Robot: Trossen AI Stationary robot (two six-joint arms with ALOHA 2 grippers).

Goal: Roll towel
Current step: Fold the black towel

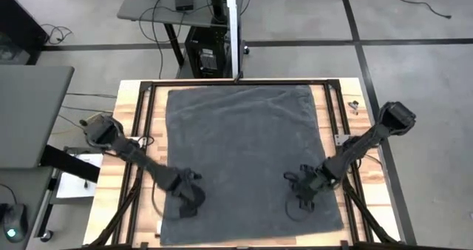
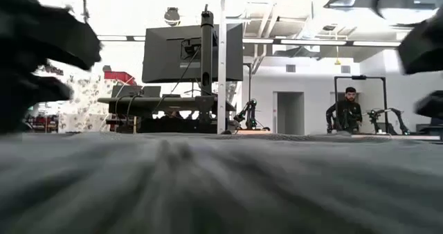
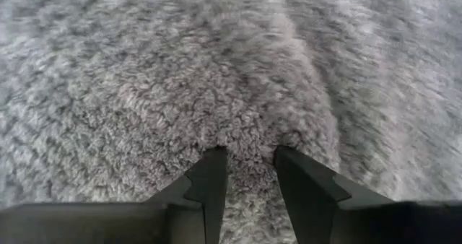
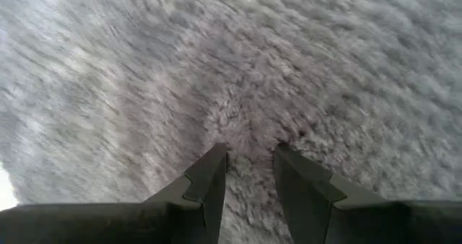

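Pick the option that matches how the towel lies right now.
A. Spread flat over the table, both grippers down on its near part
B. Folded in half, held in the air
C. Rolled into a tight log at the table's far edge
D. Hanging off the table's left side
A: in the high view the towel lies spread flat, with the left gripper and right gripper down on its near part, fingers pinching pile.

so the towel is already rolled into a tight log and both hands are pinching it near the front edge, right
Not quite: the towel is not rolled. The high view shows it spread flat over the table. The rest holds: the left hand and the right hand are down on it near the front edge, and each wrist view shows cloth pinched between the fingers.
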